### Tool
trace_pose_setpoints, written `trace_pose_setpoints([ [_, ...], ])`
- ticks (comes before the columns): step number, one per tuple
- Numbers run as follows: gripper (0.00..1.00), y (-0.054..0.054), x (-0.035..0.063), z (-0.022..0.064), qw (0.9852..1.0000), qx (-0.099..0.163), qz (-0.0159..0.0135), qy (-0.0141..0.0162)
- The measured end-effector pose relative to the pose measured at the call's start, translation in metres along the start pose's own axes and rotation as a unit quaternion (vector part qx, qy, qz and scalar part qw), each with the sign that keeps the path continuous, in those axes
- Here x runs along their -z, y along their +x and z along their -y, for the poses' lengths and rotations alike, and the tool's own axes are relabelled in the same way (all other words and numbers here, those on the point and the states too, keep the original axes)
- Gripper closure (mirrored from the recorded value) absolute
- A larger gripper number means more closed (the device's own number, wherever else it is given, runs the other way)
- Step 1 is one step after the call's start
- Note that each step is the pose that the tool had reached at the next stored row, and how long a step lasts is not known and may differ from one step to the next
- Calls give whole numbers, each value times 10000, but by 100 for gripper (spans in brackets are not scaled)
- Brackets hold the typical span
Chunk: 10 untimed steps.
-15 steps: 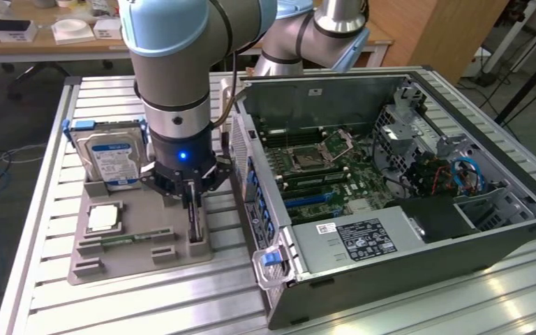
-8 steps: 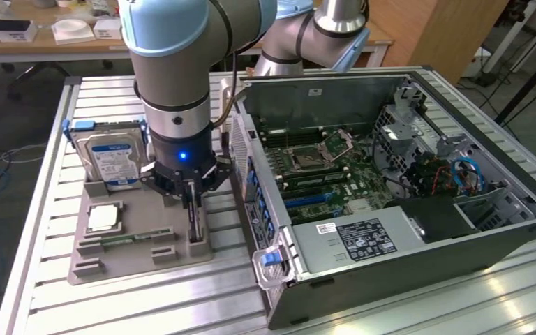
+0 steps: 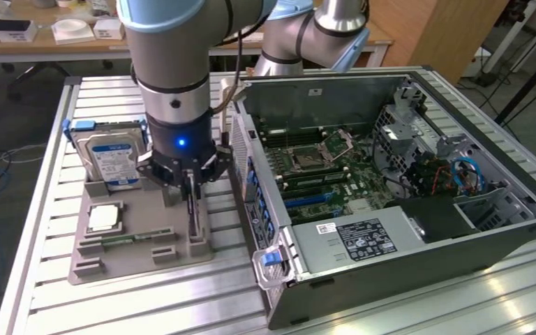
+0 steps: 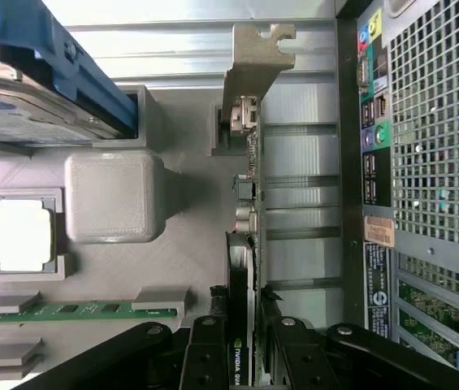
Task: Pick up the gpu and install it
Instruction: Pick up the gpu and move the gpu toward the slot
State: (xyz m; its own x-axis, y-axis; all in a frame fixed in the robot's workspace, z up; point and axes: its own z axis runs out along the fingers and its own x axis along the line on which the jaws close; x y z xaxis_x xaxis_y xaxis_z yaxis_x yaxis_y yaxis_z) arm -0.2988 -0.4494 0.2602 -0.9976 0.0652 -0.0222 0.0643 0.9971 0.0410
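Black gpu (image 3: 192, 220) is clamped by the closed pincer (image 3: 190, 190). It is stood edgewise in the grey tray (image 3: 109, 269), lower left of the exterior view.

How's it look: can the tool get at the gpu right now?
Likely yes. The tool is down over the gpu, which stands on edge in the grey holder; the hard drive and the PC case sit off to either side, nothing between.
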Motion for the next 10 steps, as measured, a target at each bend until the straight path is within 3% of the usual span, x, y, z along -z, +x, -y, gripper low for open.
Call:
trace_pose_setpoints([
  [10,74,-9,424,-18,10000,3,1,-1],
])
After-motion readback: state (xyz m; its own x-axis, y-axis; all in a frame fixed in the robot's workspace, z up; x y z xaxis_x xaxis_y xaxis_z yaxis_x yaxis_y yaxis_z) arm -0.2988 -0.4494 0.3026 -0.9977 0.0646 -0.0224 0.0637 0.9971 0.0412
